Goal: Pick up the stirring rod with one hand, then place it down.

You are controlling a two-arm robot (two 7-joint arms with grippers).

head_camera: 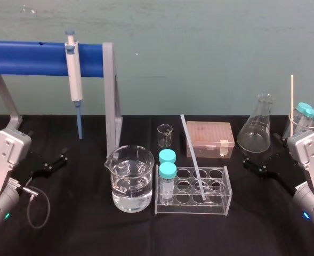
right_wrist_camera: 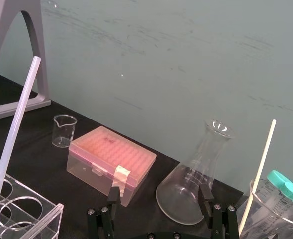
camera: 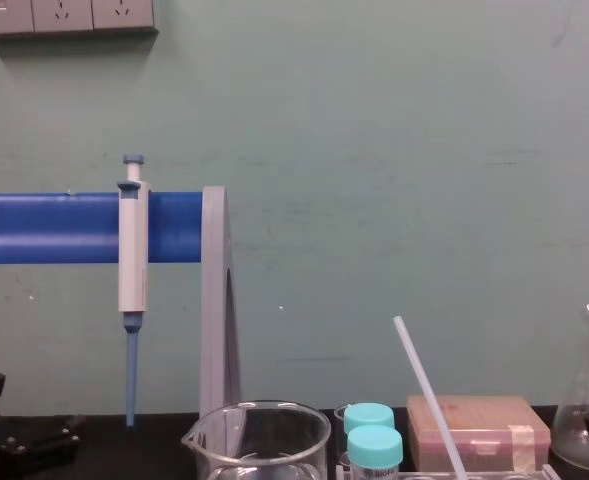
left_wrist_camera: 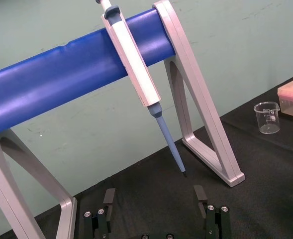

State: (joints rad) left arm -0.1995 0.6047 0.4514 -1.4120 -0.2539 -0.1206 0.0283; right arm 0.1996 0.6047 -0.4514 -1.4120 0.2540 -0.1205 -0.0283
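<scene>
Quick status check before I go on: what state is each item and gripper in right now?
stirring rod: leaning in the rack, ungripped.
left gripper: open, empty.
right gripper: open, empty.
large beaker: partly filled with clear liquid.
small beaker: empty.
flask: upright, empty.
tip box: lid closed.
pipette: hanging on the blue bar.
tubes: capped, upright in rack.

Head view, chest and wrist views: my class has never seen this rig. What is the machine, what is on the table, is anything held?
A two-armed robot. The head view looks down on the black table; the chest view looks across it from lower; each wrist view looks past that arm's gripper. The left gripper and right gripper are open at the table's sides, holding nothing. The stirring rod leans in a clear rack mid-table, beside a beaker. A pipette hangs on a blue stand at the left; a flask stands at the right.
</scene>
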